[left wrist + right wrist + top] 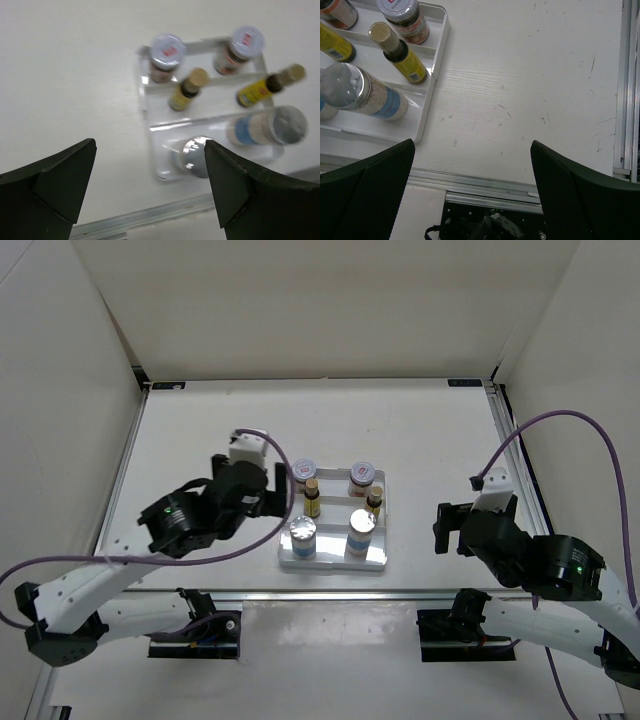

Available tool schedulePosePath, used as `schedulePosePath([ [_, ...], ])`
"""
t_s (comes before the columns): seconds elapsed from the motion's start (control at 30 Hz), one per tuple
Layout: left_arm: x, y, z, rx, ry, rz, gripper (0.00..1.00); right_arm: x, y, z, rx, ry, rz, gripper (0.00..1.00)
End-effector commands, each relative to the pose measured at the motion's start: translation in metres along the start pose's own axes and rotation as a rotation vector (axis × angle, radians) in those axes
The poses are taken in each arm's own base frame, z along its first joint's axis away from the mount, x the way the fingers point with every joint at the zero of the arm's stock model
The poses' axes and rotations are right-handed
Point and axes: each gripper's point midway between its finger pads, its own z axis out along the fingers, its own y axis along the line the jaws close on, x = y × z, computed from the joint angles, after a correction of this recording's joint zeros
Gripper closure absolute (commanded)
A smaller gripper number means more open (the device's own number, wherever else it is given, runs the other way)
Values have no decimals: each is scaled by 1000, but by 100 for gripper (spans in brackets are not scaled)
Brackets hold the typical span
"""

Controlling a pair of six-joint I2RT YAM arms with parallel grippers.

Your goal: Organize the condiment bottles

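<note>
Overhead, the left fingers [283, 490] were spread open with nothing between them, their tips just beside the left edge of a white tray [330, 562] on the table [200, 420]. Six containers stood in the tray in three rows of two. A brown jar [305, 471] and a second brown jar [362, 475] filled the far row. A yellow bottle [312, 498] and a second yellow bottle [375, 502] filled the middle row. A shaker [301, 535] and a second shaker [361, 528], both silver-topped, filled the near row. The right fingers [441, 525], also open and empty, hung well apart from the tray on its other side.

Next, the left wrist view was blurred. The left fingers [60, 185] gaped wide, and the tray [145, 90] lay ahead of them, mostly toward the right-hand finger. The shaker [195, 157] stood just beside that finger's inner edge, partly hidden by it. The brown jar [167, 52] and the second brown jar [245, 42] showed white lids with red marks in the row farthest ahead.

Lastly, in the right wrist view, the right fingers [375, 190] stood wide apart over bare table. The tray's corner [432, 85] lay ahead of the left-hand finger. Nearest that finger was the second shaker [365, 95], with the second yellow bottle [400, 55] and the second brown jar [405, 20] beyond it.
</note>
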Motion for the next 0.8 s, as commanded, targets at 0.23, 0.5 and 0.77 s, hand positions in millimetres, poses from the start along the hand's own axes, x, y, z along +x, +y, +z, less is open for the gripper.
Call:
schedulePosePath([
  [0.23,28,159,-32,-542,-89,-36,0,-2,4,2,-19,-19,-5,1],
  [0.5,33,166,-30,-569,-128,-60,0,-3,4,1,-19,-20,-4,1],
  [0.77,33,166,-30,-569,-128,-60,0,-2,7,4,-15,-9,-6,1],
])
